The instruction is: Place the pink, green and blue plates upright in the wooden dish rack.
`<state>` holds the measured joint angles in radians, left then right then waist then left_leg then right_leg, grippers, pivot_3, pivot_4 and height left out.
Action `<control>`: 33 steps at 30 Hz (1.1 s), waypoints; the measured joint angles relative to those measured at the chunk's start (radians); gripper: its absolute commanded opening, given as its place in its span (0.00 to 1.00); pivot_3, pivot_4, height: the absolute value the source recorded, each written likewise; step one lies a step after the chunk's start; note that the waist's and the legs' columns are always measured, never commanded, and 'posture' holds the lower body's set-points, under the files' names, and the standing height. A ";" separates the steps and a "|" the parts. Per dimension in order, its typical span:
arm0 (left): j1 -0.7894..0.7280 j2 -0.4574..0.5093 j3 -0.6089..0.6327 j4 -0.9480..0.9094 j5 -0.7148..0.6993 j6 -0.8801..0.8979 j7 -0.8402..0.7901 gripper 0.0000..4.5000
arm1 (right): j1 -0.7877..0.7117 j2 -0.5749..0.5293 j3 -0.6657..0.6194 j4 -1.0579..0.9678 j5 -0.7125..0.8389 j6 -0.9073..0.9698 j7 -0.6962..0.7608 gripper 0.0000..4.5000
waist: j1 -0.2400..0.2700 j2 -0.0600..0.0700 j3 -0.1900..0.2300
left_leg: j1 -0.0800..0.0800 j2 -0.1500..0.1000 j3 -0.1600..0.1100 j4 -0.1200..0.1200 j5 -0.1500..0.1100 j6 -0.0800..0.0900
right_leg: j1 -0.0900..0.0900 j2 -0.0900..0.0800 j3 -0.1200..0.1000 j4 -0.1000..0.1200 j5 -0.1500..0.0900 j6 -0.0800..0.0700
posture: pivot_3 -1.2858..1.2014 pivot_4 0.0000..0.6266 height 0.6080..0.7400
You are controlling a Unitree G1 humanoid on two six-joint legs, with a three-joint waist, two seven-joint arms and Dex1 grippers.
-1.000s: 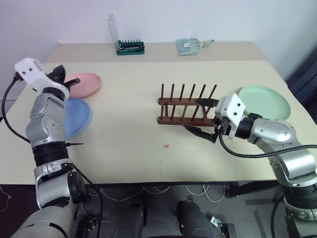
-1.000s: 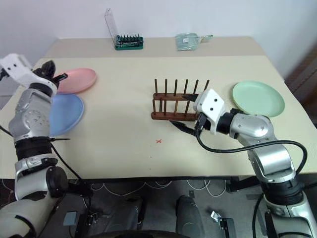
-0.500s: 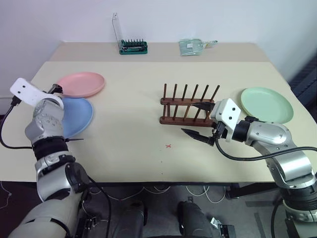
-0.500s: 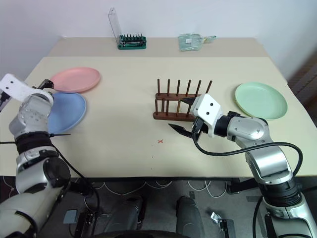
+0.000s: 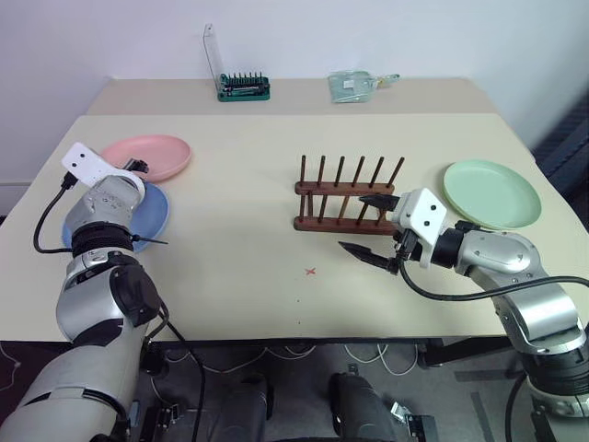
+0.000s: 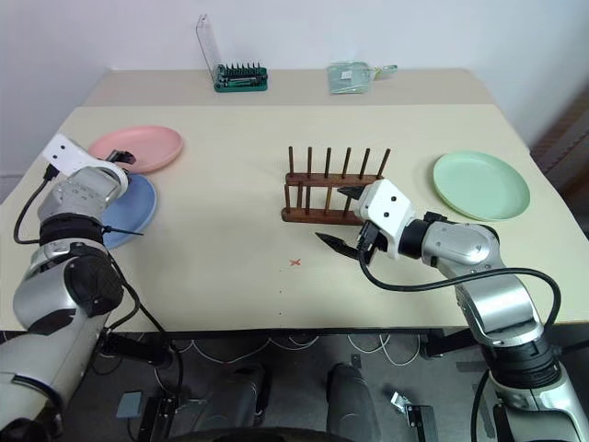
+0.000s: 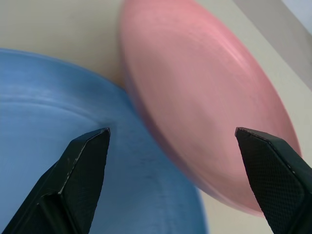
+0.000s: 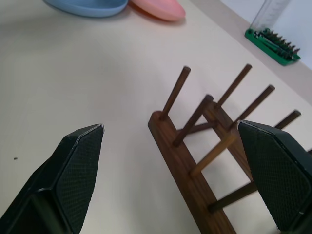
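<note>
Just in front of the wooden dish rack [image 5: 346, 194], the right gripper [image 5: 370, 226] hangs with fingers spread, holding nothing. Right of the rack lies the green plate [image 5: 490, 192]; far left, the left gripper [image 7: 170, 141] gapes over the touching blue plate [image 7: 44, 126] and pink plate [image 7: 204, 102].

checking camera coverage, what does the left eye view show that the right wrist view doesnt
Left eye view alone: the green plate flat on the table, the clear packet at the far edge, and the left claw over the pink plate.

Right wrist view alone: a close look between the open right claw fingers.

Both: the wooden dish rack, empty, the pink and blue plate, and the green tool holder.
</note>
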<state>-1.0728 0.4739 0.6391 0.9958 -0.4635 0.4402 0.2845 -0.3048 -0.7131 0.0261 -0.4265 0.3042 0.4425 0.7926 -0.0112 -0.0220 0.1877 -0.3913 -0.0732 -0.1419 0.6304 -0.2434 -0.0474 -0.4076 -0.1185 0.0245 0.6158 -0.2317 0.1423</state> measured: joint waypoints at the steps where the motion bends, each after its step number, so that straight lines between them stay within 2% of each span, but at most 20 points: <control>1: -0.001 0.000 0.000 0.007 0.000 -0.005 0.001 0.66 | 0.001 0.000 0.000 0.000 -0.003 0.000 0.000 1.00 | -0.002 0.000 0.000 | 0.000 0.000 0.000 0.000 0.000 0.000 | 0.000 0.000 0.000 0.000 0.000 0.000 | 0.52 0.24 1.00; 7: -0.004 0.003 0.003 0.014 -0.006 -0.021 0.010 0.01 | 0.001 0.000 0.000 0.000 -0.006 -0.003 0.000 1.00 | -0.003 0.000 0.000 | 0.000 0.000 0.000 0.000 0.000 0.000 | -0.001 0.000 0.000 0.001 0.000 0.000 | 0.52 0.24 1.00; 17: 0.009 0.003 0.006 -0.029 -0.023 -0.019 0.002 0.01 | 0.001 0.000 0.000 0.000 -0.008 -0.013 0.001 1.00 | -0.003 0.000 0.000 | 0.000 0.000 0.000 0.000 0.000 0.000 | -0.001 0.000 0.000 0.001 0.000 0.000 | 0.52 0.24 1.00; 20: 0.049 -0.032 -0.012 -0.155 -0.030 -0.040 -0.086 0.01 | -0.022 0.002 0.000 0.004 -0.012 -0.010 -0.003 1.00 | -0.002 0.000 0.000 | -0.001 0.000 0.000 0.000 0.000 -0.001 | -0.001 0.000 0.000 0.001 0.000 0.000 | 0.52 0.24 1.00; 25: 0.072 -0.110 -0.113 -0.437 -0.040 -0.014 -0.183 0.01 | -0.142 0.018 -0.003 0.006 0.010 0.030 -0.025 1.00 | 0.000 0.000 0.000 | -0.001 0.000 0.000 0.000 0.000 -0.001 | -0.001 0.000 0.000 0.000 0.000 0.000 | 0.52 0.24 1.00; 29: 0.052 -0.227 -0.216 -0.679 -0.075 0.096 -0.193 0.01 | -0.282 0.007 0.096 0.091 -0.206 -0.134 -0.077 1.00 | 0.003 0.000 0.000 | -0.001 0.000 0.000 0.000 0.001 -0.001 | -0.001 0.000 0.000 0.000 0.001 0.000 | 0.52 0.24 1.00; 33: 0.016 -0.320 -0.334 -0.813 -0.093 0.215 -0.176 0.01 | -0.386 0.010 0.199 0.190 -0.423 -0.337 -0.144 1.00 | -0.007 0.000 0.000 | -0.001 0.000 0.001 0.000 0.003 -0.006 | -0.001 0.000 0.001 -0.001 0.001 0.000 | 0.52 0.24 1.00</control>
<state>-1.0566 0.1537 0.3051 0.1824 -0.5564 0.6555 0.1090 -0.6911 -0.7036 0.2248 -0.2368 -0.1189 0.1055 0.6487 -0.0179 -0.0224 0.1880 -0.3921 -0.0731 -0.1405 0.6303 -0.2400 -0.0533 -0.4085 -0.1189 0.0252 0.6153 -0.2312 0.1424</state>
